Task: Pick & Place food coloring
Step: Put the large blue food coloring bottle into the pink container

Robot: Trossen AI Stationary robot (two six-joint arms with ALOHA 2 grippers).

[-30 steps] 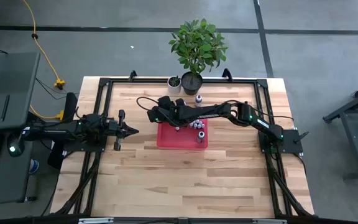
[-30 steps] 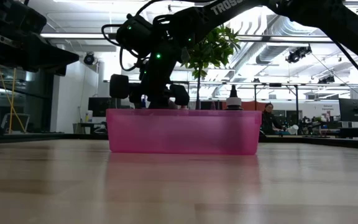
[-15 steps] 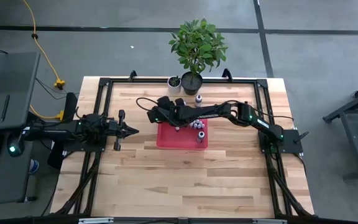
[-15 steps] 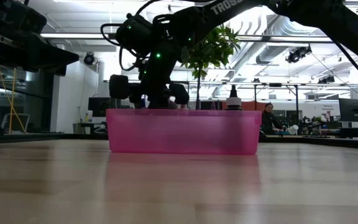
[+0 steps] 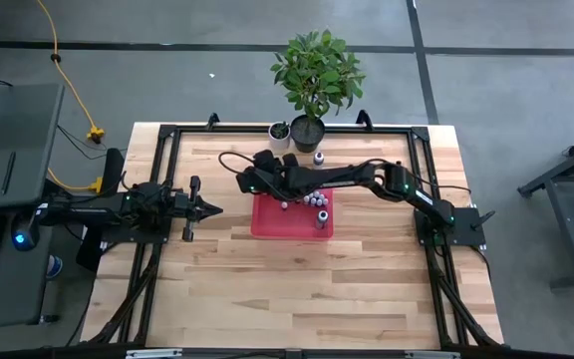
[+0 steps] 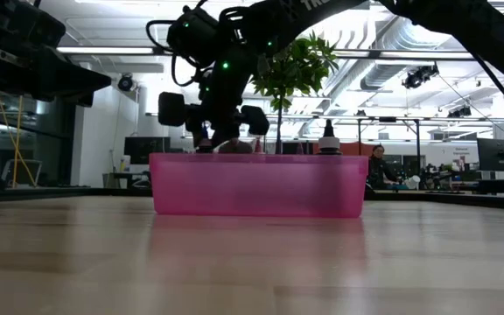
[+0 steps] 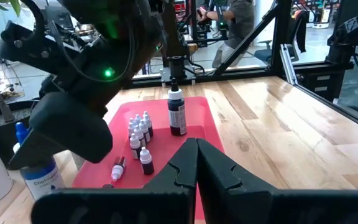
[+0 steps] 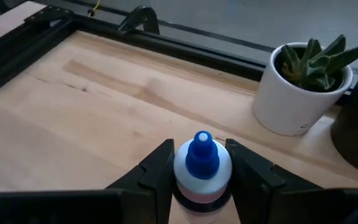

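A red tray (image 5: 272, 224) in mid-table holds several tiny white-capped food coloring bottles (image 7: 139, 129), a taller dark bottle (image 7: 177, 116) standing upright, and a pinkish one (image 7: 117, 169) lying on its side. My right gripper (image 8: 201, 153) reaches over the tray's far left corner (image 5: 267, 179). It is shut on a white food coloring bottle with a blue cap (image 8: 202, 163), also seen in the left wrist view (image 7: 37, 169). My left gripper (image 5: 210, 209) waits shut and level at the table's left, touching nothing. My right gripper pinches the white bottle at its shoulder (image 8: 185, 173), just below the blue cap, one finger (image 8: 160, 167) on either side. The fingers slant down toward the table's far edge. The bottle stands nearly upright in the hold (image 7: 41, 177). My left gripper's own body hides its base.
A white pot with a succulent (image 8: 300, 87) and a dark pot with a leafy plant (image 5: 312, 75) stand at the far edge, close to my right gripper. One more small bottle (image 5: 319, 158) stands beyond the tray. A black frame (image 5: 167, 135) rims the table.
My right gripper has risen a little above the tray's far left corner, staying shut on the blue-capped bottle.
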